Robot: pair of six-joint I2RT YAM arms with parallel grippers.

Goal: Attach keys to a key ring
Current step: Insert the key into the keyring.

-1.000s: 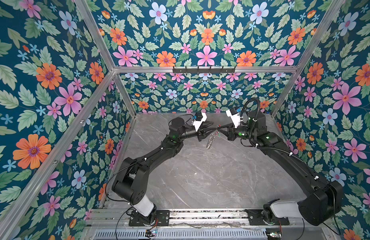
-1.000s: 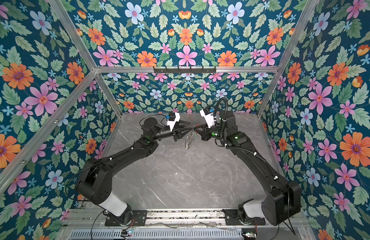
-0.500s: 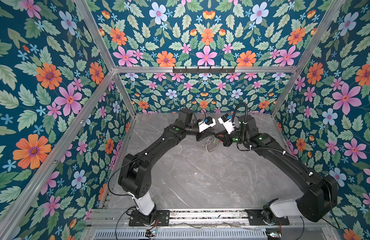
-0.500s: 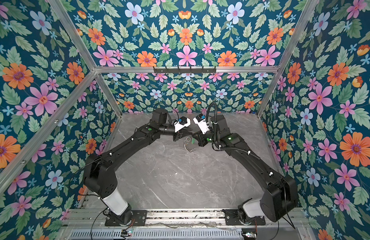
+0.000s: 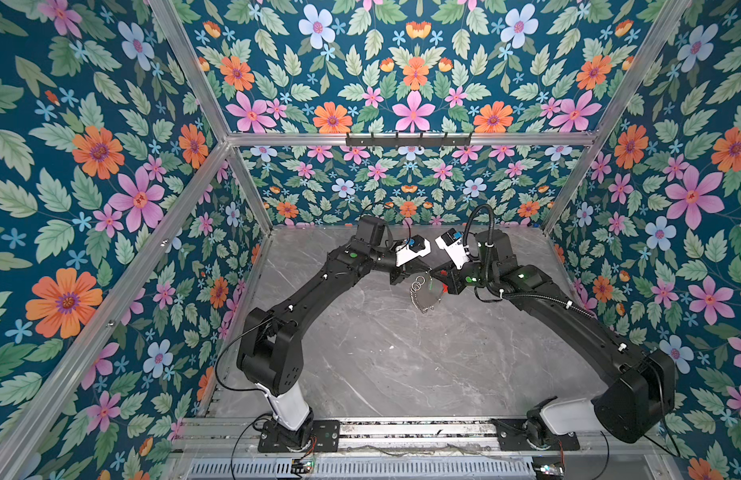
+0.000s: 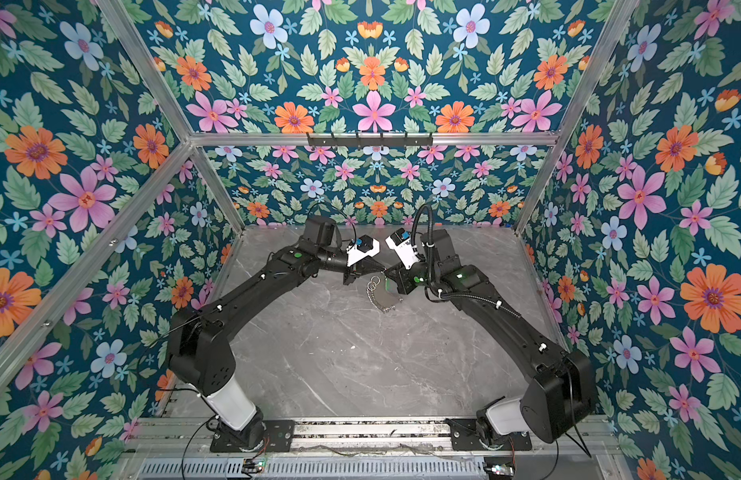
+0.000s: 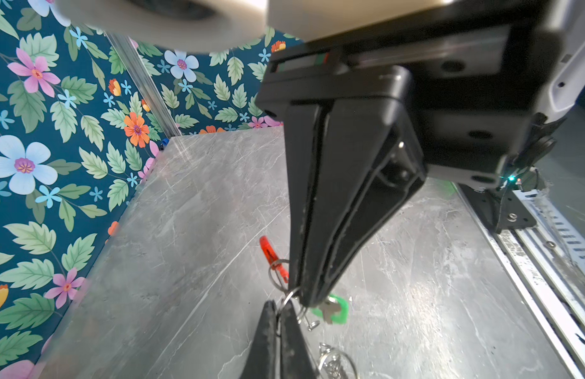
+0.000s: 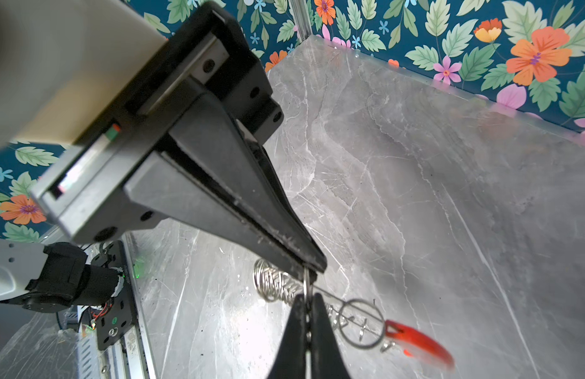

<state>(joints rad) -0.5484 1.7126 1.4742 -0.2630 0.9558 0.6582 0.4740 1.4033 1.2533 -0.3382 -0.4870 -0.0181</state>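
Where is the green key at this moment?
In the left wrist view, the green key shows just beside the left gripper, close to the key ring, over the table's back middle.

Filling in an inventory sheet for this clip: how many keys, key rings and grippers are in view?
Key: 1
Key ring: 1
Grippers: 2, the left gripper and the right gripper
Total: 4
Small rings strung on the key ring: too bunched to count, left out.
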